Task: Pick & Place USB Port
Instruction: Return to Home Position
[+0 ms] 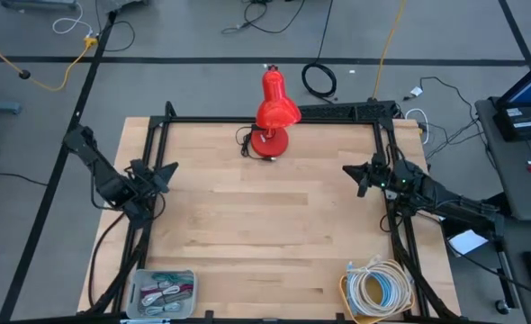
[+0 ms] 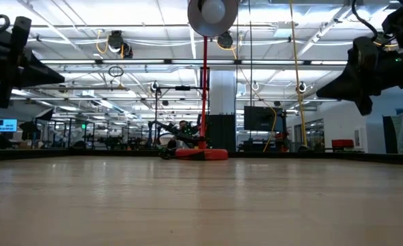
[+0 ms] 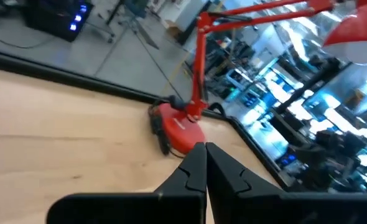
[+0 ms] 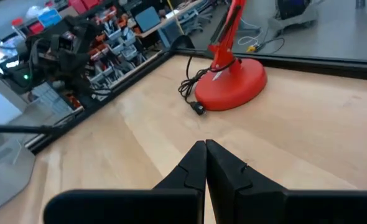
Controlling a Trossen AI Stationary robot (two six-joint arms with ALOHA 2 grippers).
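Now the left gripper (image 1: 166,171) is hovering mid-left in the high view, the right gripper (image 1: 354,173) mid-right. Both are pressing their fingers together.

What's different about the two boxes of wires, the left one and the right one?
The left box is pale grey; the right box shows a yellow edge. The left box holds small bunched cables, pink, green and white; the right box holds a big round coil of white and light blue cable. Both sit along the same table edge and hold cables.
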